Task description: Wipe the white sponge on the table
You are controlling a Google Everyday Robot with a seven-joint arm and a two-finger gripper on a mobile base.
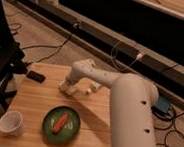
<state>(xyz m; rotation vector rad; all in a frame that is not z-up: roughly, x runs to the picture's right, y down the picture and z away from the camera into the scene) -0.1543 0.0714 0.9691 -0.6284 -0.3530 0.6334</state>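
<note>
The robot's hand [69,89] is down on the bench [34,103] near the middle of its far edge, clenched on the white sponge [66,90] and pressing it flat against the wood. A green plate [72,132] with an orange piece [60,122] sits toward the near edge, a white cup [11,122] by the near left corner.
</note>
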